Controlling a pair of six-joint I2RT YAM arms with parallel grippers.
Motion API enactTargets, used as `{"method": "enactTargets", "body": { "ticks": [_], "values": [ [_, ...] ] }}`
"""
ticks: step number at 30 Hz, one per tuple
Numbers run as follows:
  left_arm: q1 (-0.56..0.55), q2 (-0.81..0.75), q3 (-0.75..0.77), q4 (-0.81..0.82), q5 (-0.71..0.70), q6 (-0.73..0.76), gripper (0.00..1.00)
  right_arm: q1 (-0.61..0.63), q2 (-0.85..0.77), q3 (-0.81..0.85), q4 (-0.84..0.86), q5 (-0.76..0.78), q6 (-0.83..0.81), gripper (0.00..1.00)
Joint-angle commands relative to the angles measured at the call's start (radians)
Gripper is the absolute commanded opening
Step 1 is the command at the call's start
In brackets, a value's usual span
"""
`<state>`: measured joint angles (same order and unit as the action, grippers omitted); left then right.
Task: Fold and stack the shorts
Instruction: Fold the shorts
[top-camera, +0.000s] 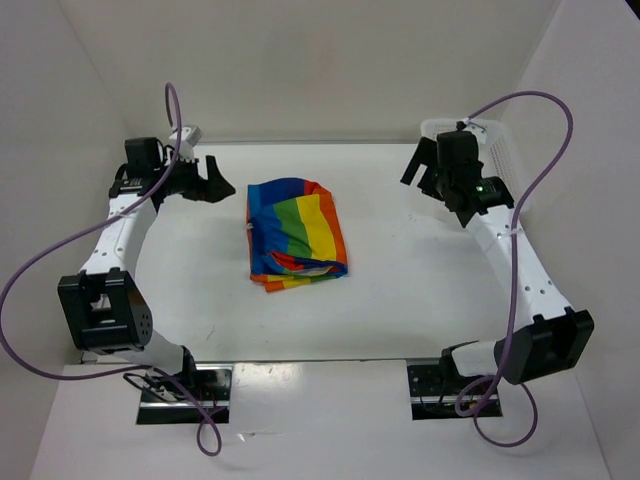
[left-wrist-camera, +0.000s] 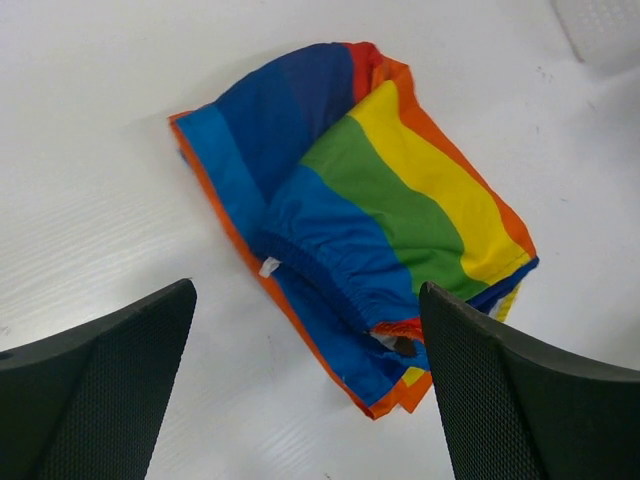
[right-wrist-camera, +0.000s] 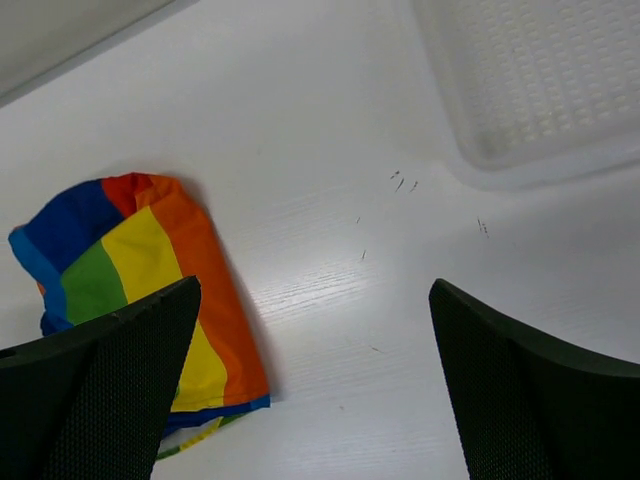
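Top external view: the shorts (top-camera: 297, 232) lie folded into a compact bundle near the middle of the white worktop (top-camera: 400, 290), rainbow stripes facing up, between the two arms. The left pincer (top-camera: 212, 182) hangs to the left of the bundle, near its far left corner but clear of the cloth, its jaws spread wide and gripping nothing. The right pincer (top-camera: 428, 170) hangs well apart from the shorts on the right side, just beside the white mesh basket (top-camera: 500, 150) in the far right corner. It too is released and empty.

From the left wrist, the two dark fingers (left-wrist-camera: 100, 390) stand wide apart at the bottom of the frame. The shorts lie on the worktop beyond and between them, touching neither. A gathered blue waistband (left-wrist-camera: 330, 270) faces the camera, with green, yellow and orange stripes on the top layer and a blue layer beneath.

From the right wrist, the shorts sit at the lower left, partly hidden behind one finger. Bare worktop shows between the open jaws, and a corner of the basket shows at the upper right.
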<state>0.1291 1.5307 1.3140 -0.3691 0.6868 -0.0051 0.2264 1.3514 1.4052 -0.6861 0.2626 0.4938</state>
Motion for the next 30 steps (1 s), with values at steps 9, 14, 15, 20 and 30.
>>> {"method": "enactTargets", "body": {
  "ticks": [9,14,15,20,30],
  "values": [
    [0.053,-0.118,0.01,-0.07,-0.32,0.005,0.99,-0.056,-0.15,-0.09,-0.013,0.083,0.092,1.0],
    [0.072,-0.149,-0.036,-0.07,-0.343,0.005,1.0,-0.067,-0.239,-0.199,-0.004,0.025,0.146,1.0],
    [0.072,-0.161,-0.05,-0.061,-0.343,0.005,1.0,-0.082,-0.253,-0.213,-0.004,0.014,0.146,1.0],
    [0.093,-0.194,-0.09,-0.051,-0.332,0.005,1.0,-0.111,-0.371,-0.287,-0.013,-0.003,0.201,1.0],
    [0.103,-0.245,-0.183,-0.051,-0.346,0.005,1.0,-0.122,-0.64,-0.413,-0.067,0.078,0.267,1.0]
  ]
}}
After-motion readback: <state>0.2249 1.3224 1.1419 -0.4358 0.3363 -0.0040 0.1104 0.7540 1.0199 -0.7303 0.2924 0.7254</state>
